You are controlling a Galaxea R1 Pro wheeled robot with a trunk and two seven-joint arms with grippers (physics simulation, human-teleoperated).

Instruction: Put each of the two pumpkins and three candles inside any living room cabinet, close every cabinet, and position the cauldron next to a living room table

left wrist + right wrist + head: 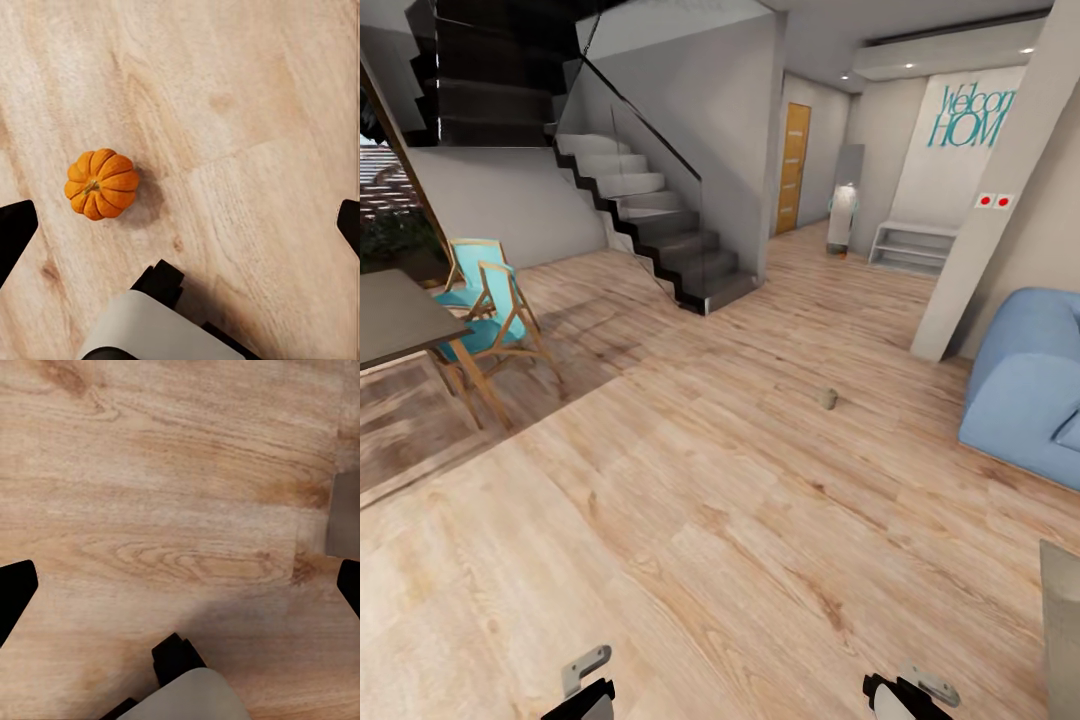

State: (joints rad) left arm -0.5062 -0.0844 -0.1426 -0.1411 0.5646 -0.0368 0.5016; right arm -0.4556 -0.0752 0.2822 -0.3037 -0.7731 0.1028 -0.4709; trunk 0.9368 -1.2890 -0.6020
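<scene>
On the wood floor (740, 520), well apart from the stairs (660, 230), out past the blue sofa (1025, 385): maybe a candle (827, 399). Right under the left claw (180, 217), spread wide: a pumpkin (101, 184), likely next to grab. Right claw (180, 585) spread too, holding nothing.

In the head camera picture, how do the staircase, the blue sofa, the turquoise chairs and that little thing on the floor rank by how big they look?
1. Staircase
2. Blue sofa
3. Turquoise chairs, taken as a pair; they look close to the sofa, which the frame cuts off, so that order is unsure
4. Small object on the floor, too small to identify
</scene>
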